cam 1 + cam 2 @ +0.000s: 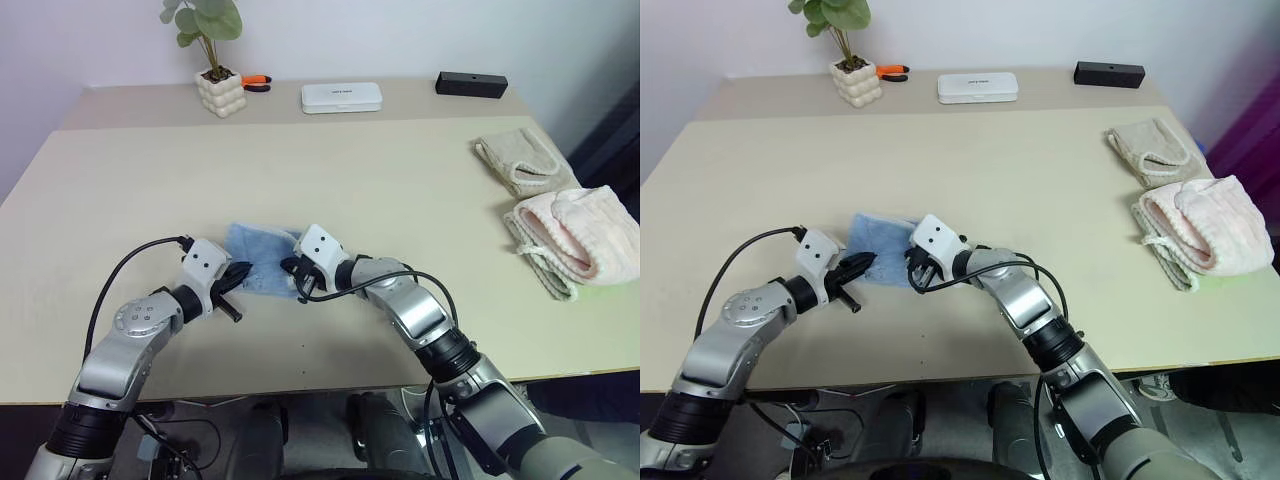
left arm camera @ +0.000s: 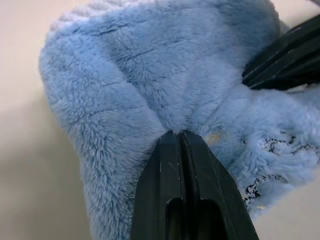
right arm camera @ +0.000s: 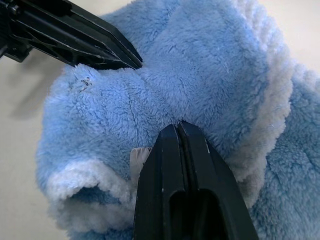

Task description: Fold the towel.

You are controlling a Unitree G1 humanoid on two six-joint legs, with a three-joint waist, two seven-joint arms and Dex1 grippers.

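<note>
Beige table (image 1: 330, 170), pale wall (image 1: 400, 35) behind, evenly lit

A pale beige tabletop (image 1: 400, 190) carries a folded light blue terry towel (image 1: 262, 262) near its front edge. At the right lie a folded beige cloth (image 1: 520, 160) and a pale pink fluffy towel (image 1: 575, 238). Along the far edge stand a white potted plant (image 1: 220, 92), a flat white box (image 1: 341, 97) and a black bar (image 1: 471, 84).
</note>
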